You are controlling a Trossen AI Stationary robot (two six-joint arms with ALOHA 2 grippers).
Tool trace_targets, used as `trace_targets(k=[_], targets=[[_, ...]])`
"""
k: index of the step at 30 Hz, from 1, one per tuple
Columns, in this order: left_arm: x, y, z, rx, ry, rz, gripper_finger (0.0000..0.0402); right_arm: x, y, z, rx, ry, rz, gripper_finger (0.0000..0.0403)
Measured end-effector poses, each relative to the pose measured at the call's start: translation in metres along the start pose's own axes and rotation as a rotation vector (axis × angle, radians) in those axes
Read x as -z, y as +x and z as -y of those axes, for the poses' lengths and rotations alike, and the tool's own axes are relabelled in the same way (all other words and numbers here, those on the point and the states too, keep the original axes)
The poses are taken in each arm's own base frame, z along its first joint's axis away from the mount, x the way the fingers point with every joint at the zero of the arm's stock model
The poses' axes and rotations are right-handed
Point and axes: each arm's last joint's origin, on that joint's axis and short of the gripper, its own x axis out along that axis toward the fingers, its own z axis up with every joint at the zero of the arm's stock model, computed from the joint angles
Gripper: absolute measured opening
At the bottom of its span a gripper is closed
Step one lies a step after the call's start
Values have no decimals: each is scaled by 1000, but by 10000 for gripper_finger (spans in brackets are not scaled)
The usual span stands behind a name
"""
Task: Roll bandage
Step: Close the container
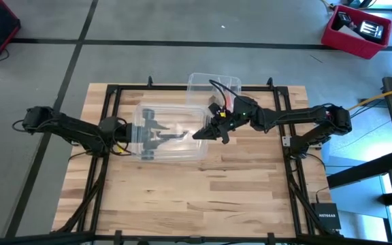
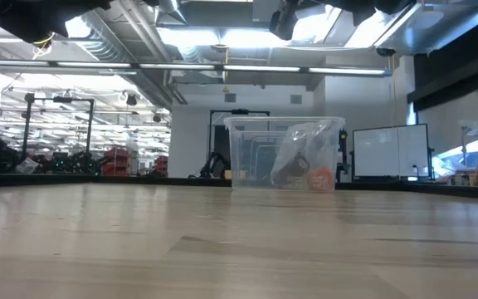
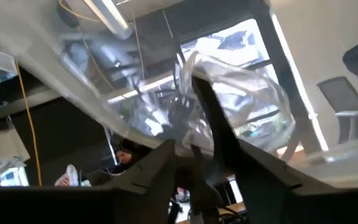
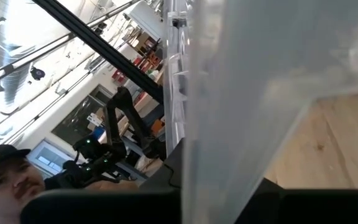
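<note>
Holds a clear lid (image 1: 182, 146) aloft at the centre of the high view, above the table (image 1: 182, 197), with the right jaws clenched on its right edge, seen as clear plastic wedged between them in the right wrist view. Reaches in from the left of the frame with the left arm (image 1: 67, 128), against the same lid; cannot tell whether the left jaws grip it or stand released.

Leaves the bandage out of plain sight — possibly the dark lump (image 2: 290, 176) inside the crumpled bag (image 2: 305, 145) in the open box (image 1: 213, 76) at the upper centre of the table.

Risks letting the lid swing or slip if carried by one pinched edge alone — could then drop onto the box and knock it. Risks bending or cracking the thin plastic if pulled two ways at once. Risks snagging the bag on the box rim when reaching in for the bandage.
</note>
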Motion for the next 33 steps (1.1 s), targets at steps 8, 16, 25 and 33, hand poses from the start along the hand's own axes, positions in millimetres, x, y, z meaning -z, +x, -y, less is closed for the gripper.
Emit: trace_targets(k=[8, 16, 25, 33], targets=[[-4, 11, -2, 18, 83, -52, 51, 0, 0, 1, 18, -33, 21, 30], [-8, 24, -12, -23, 194, -168, 26, -5, -7, -7, -11, -110, 14, 77], [-40, 54, -35, -31, 224, -268, 25, -12, -49, -34, 141, -205, 4, 91], [-74, 73, -59, -111, 249, -341, 25, -18, -90, -54, 239, -265, 34, 92]])
